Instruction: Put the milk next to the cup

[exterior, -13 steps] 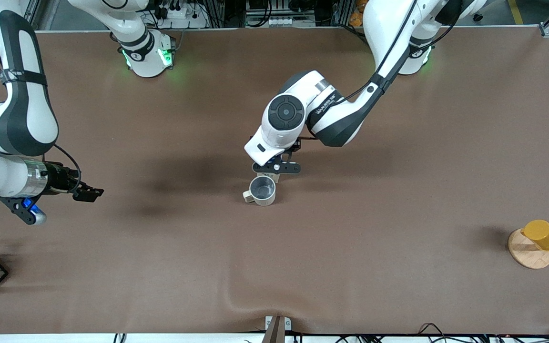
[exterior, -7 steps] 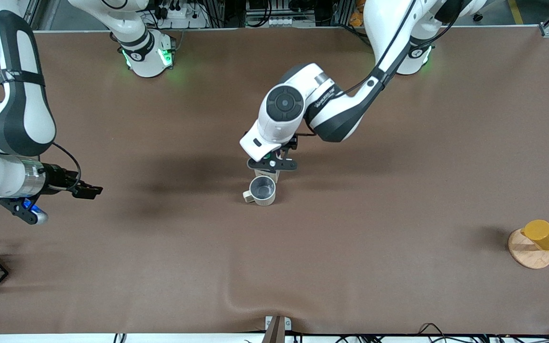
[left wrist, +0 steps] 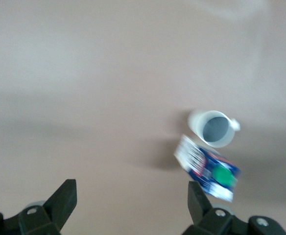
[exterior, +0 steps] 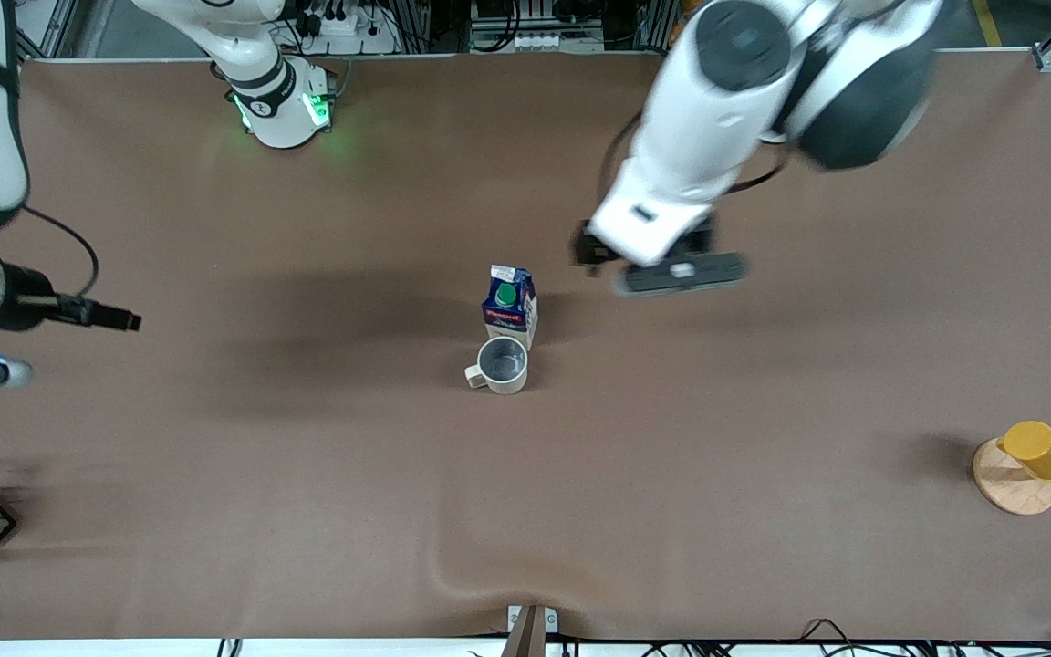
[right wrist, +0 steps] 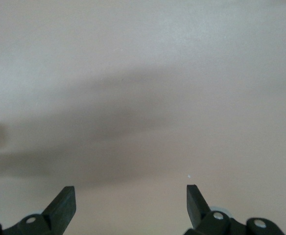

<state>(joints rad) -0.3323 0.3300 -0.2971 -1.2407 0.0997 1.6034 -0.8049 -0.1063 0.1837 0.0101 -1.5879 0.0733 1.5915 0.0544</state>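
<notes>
Your milk carton (exterior: pixel 509 305) stands upright touching the mug (exterior: pixel 500 364); left gripper (left wrist: pixel 129 205) hangs above, fingers apart, empty; right gripper (right wrist: pixel 128 205) rises, fingers apart.

The milk carton (exterior: pixel 509 306) stands upright touching the grey mug (exterior: pixel 501 365), on the side farther from the front camera; the mug's handle points toward the right arm's end. Bare brown table (exterior: pixel 306 474) surrounds the pair on every side.
</notes>
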